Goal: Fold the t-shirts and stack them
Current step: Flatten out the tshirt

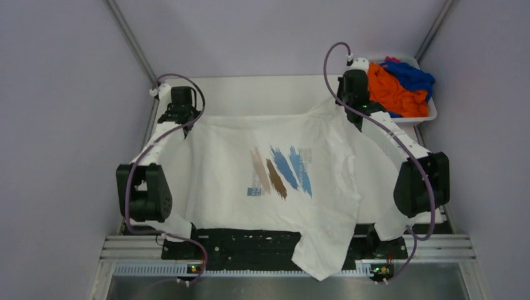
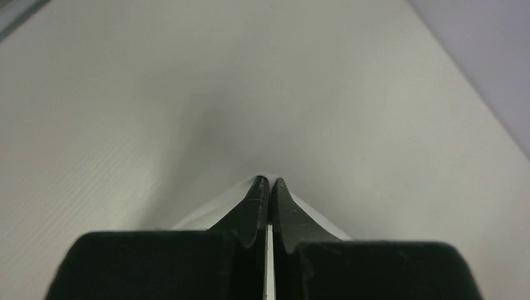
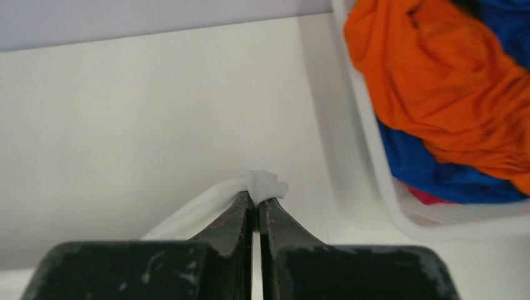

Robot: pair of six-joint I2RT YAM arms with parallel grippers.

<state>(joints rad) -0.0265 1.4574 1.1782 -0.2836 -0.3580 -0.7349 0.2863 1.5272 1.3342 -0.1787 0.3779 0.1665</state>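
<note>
- From above, the white t-shirt (image 1: pixel 269 187) is held up, spread print-up, between the two arms. Its blue and brown strokes sit near the middle, and one near corner hangs over the front edge
- The left tool (image 2: pixel 269 181) is pinched tight on the shirt's far-left edge. Only its wrist view shows the thin white fold caught between the tips, with bare table beyond
- The right tool (image 3: pixel 256 199) is clamped on the far-right corner. Its wrist view shows a small wad of white cloth poking out past the tips
- The basket (image 3: pixel 365 162) sits just right of that tool, holding an orange shirt (image 3: pixel 437 81) over a blue shirt (image 3: pixel 437 172)
- A sliver of red cloth (image 3: pixel 425 197) low in the basket is clearest in the right wrist view
</note>
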